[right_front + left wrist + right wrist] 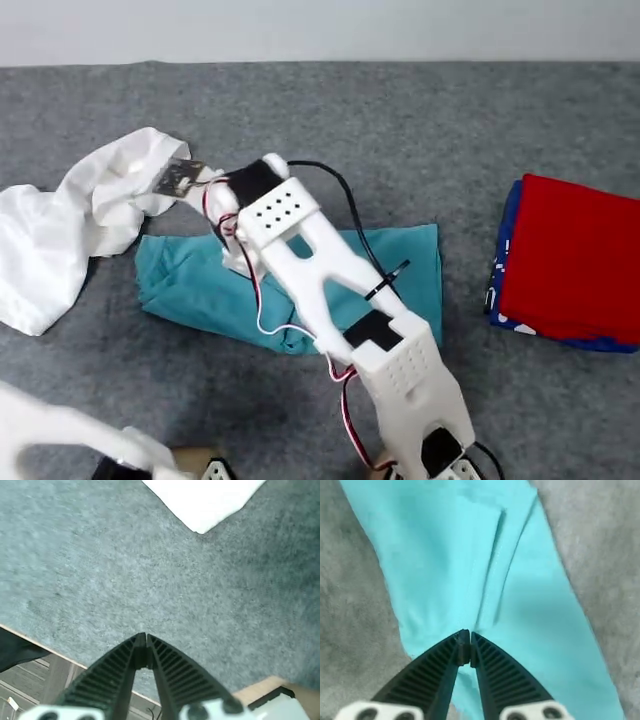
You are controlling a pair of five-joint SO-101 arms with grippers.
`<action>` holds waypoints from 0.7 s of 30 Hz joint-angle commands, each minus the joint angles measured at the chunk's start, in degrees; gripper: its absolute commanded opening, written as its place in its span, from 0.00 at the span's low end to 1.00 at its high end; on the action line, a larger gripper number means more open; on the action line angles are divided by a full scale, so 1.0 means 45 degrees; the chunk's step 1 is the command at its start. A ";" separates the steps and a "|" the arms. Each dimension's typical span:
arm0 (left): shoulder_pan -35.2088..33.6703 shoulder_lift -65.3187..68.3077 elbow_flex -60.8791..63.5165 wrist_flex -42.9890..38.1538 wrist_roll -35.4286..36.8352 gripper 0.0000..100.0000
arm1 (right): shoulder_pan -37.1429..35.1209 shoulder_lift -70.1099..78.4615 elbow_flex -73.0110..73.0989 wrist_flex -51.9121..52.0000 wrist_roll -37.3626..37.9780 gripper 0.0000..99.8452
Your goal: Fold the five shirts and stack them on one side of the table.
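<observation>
Shirts: teal shirt (190, 285) lies spread flat mid-table, partly folded and not stacked. White shirt (60, 225) is crumpled at the left end of the table (420, 130), touching the teal one's corner. Red shirt (575, 255) sits folded on top of a blue shirt (502, 280) at the right end, well apart from the teal one.

Right gripper (465, 650): tips pressed together right over a crease in the teal cloth; can't tell if any fabric is caught between them. In the high view the right arm reaches from the near edge across the teal shirt to its left half.

Left gripper (146, 652): tips pressed together, nothing in them, hanging over bare grey table near its front edge. A white shirt corner lies further out, apart from it. Left arm (60, 430) is at the near-left corner.
</observation>
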State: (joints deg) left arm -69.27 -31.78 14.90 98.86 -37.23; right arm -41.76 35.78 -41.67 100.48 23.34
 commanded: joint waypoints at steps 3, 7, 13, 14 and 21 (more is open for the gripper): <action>0.0488 -0.2364 0.0615 0.0371 0.0156 0.01 | 0.2022 -0.1514 -0.0410 0.0576 -0.1661 0.01; 0.1621 -0.4337 0.2295 0.0391 0.0156 0.01 | 0.3214 -0.2354 0.0860 0.0576 -0.1856 0.01; 0.3399 -0.5783 0.3761 0.0352 0.0176 0.01 | 0.5167 -0.3233 0.2755 0.0342 -0.2051 0.01; 0.3595 -0.5783 0.3937 0.0332 0.0176 0.01 | 0.5480 -0.3233 0.2774 0.0088 -0.2051 0.01; 0.5001 -0.5783 0.4640 0.0039 0.1504 0.01 | 0.7414 -0.1436 0.2774 -0.2745 -0.1934 0.01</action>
State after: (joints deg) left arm -49.14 -57.10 35.56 99.30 -32.92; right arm -11.69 27.25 -28.84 92.57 14.81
